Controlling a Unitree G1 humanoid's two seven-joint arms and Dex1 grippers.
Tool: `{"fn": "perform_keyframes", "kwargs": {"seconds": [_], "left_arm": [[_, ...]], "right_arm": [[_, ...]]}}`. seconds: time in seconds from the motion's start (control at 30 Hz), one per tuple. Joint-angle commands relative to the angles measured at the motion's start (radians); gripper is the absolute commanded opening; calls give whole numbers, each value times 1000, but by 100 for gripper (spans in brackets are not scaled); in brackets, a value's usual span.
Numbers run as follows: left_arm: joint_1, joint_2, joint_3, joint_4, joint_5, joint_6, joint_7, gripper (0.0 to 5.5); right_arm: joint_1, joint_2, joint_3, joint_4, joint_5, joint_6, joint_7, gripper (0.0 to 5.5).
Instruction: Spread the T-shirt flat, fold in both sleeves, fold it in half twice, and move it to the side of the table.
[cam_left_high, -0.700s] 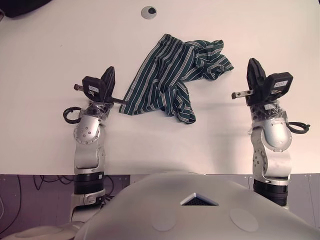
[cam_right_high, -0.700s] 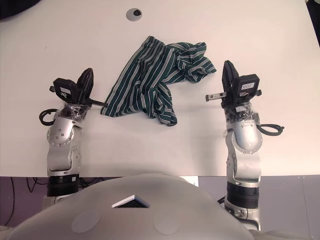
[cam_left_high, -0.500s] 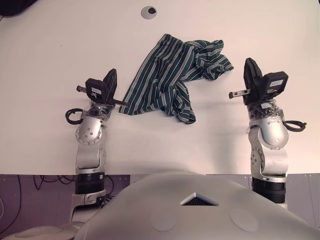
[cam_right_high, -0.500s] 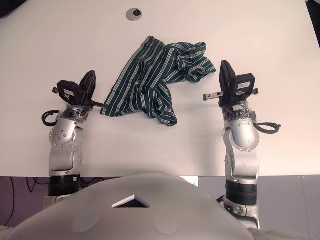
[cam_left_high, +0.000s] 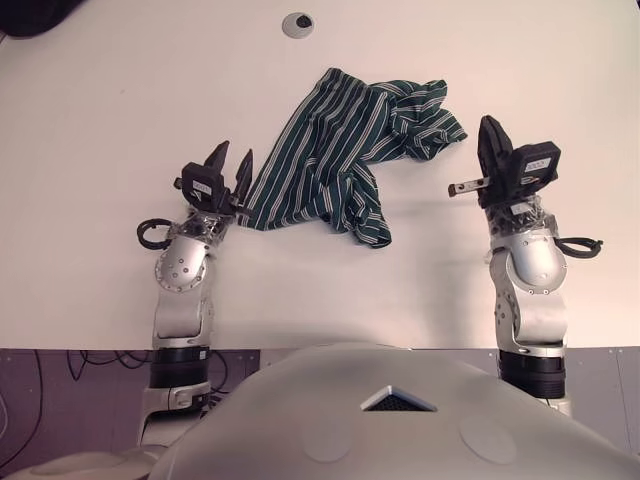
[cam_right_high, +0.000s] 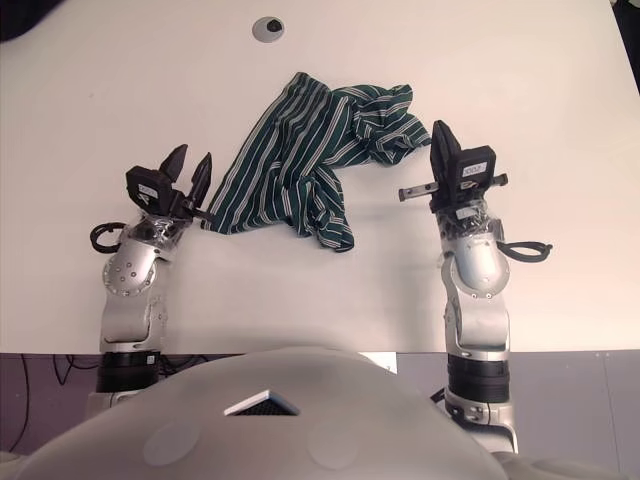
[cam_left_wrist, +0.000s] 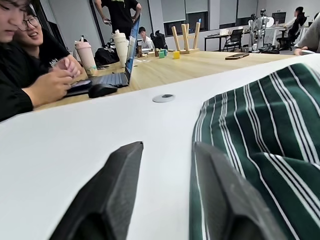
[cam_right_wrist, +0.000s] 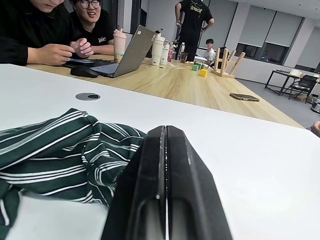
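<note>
Your shirt (cam_left_high: 335, 150) lies crumpled mid-desk (cam_left_high: 100, 100). The left gripper (cam_left_high: 232, 165) is spread at its near corner. The right gripper (cam_left_high: 489, 135) is pressed together, just beside the bunched end. Pinch deep and you'll likely catch two layers, dragging the heap instead of spreading it.

Green T-shirt (cam_left_high: 345, 155) (white stripes)

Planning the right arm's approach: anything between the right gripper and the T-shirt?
Nothing: bare white table between right gripper and T-shirt, seen in the left eye view.
</note>
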Motion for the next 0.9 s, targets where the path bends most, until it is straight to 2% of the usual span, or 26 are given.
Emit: {"fn": "perform_keyframes", "kwargs": {"seconds": [0.03, 0.1, 0.17, 0.27, 0.47, 0.9], "left_arm": [[14, 48, 40, -13, -199, 298, -104, 238], [34, 101, 49, -64, -290, 439, -173, 238], [40, 216, 45, -88, -282, 535, -233, 238], [16, 323, 10, -23, -200, 558, -266, 238], [19, 421, -14, 33, -206, 645, -344, 238], [-22, 427, -182, 26, -234, 701, -424, 238]], "right_arm": [[-43, 21, 13, 54, -16, -17, -12, 0], [-63, 27, 22, 79, -19, -22, -18, 0], [-73, 34, 36, 91, -31, -29, -32, 0], [-81, 48, 58, 94, -54, -34, -55, 0], [-110, 77, 102, 103, -91, -22, -78, 0], [-146, 90, 116, 118, -109, -1, -81, 0]]}}
